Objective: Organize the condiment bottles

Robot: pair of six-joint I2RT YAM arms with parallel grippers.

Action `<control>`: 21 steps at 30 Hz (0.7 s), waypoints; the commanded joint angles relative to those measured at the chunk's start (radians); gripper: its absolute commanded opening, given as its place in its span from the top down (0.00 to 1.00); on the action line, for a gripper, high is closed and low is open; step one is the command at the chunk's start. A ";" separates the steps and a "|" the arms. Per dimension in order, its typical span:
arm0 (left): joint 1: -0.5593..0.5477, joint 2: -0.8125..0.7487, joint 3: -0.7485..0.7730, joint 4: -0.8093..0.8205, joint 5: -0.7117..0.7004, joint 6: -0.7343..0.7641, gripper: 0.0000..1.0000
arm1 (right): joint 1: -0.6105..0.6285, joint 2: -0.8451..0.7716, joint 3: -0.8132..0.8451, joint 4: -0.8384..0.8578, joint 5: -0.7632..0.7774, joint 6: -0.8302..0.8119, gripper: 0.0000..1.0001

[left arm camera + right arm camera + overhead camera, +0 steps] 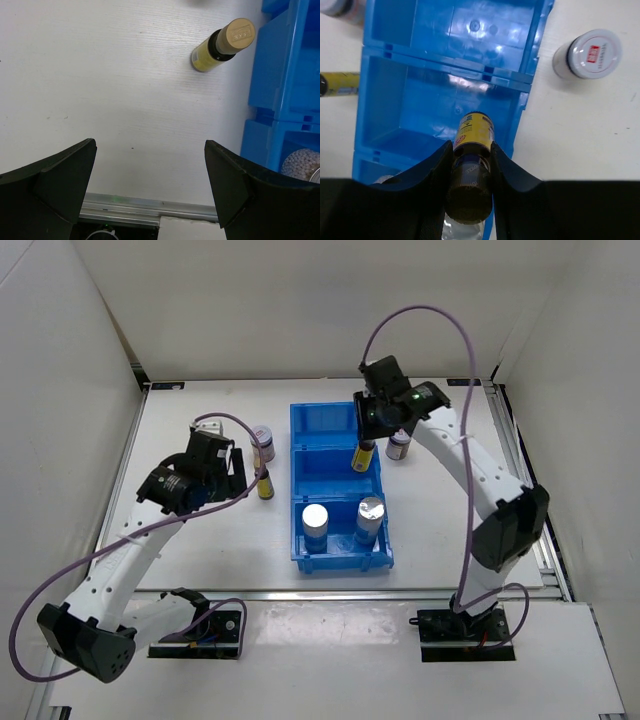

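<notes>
My right gripper (372, 430) is shut on a slim brown yellow-labelled bottle (362, 456) and holds it upright over the middle compartment of the blue bin (312, 455). In the right wrist view the bottle (475, 131) sits between the fingers of that gripper (472, 146). Two white-blue silver-topped cylinders (315, 521) (370, 513) stand in the near compartment. The second yellow-labelled bottle (264, 486) stands left of the bin, just ahead of my open, empty left gripper (236, 472) (150, 144); it also shows in the left wrist view (222, 45). One dark jar (262, 443) stands left of the bin, the other (398, 446) (587, 52) right of it.
The bin's far compartment (470, 30) holds nothing. The bin's left wall (295, 75) is close to the right of my left gripper. A metal rail (125, 207) runs along the table's near edge. White walls enclose the table on three sides.
</notes>
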 commanded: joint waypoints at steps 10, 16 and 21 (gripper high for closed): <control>0.006 -0.011 -0.035 0.080 0.046 -0.011 0.00 | 0.011 0.151 -0.100 0.101 -0.001 -0.009 1.00; 0.006 0.009 -0.035 0.089 0.032 -0.011 0.00 | 0.011 0.181 -0.127 0.136 -0.014 -0.009 0.66; 0.006 0.041 -0.001 0.115 0.041 -0.029 0.00 | 0.020 0.168 -0.127 0.136 0.018 0.004 0.26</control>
